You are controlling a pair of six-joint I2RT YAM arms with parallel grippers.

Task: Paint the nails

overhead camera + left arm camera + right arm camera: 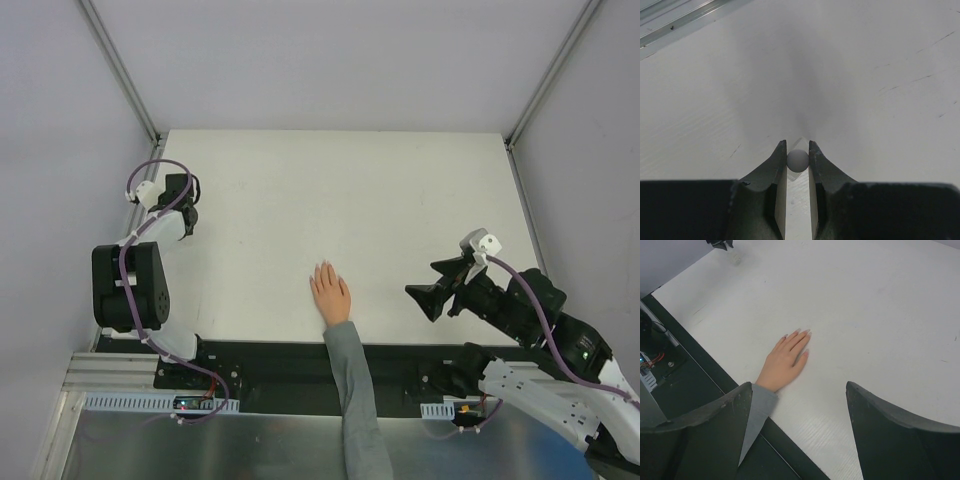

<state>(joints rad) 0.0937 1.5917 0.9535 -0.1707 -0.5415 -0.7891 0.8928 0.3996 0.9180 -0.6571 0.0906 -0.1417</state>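
Our right gripper [798, 385] fills the foreground of its wrist view, its dark fingers [715, 430] spread wide with nothing between them, hanging above the white table [880, 315]. Past them we see the pale peach hand [785, 360] lying flat, palm down, by the table's near edge, its grey sleeve [759, 407] trailing off over the dark strip. The fingers lie together, and the nails [802, 333] are small, longish ovals, faintly greyer-pink than the skin and hard to tell from it. Well apart, at the table's left side, our left gripper [797, 146] has its jaws nearly together, clamped on a small clear bottle [797, 160] with a pale round top.
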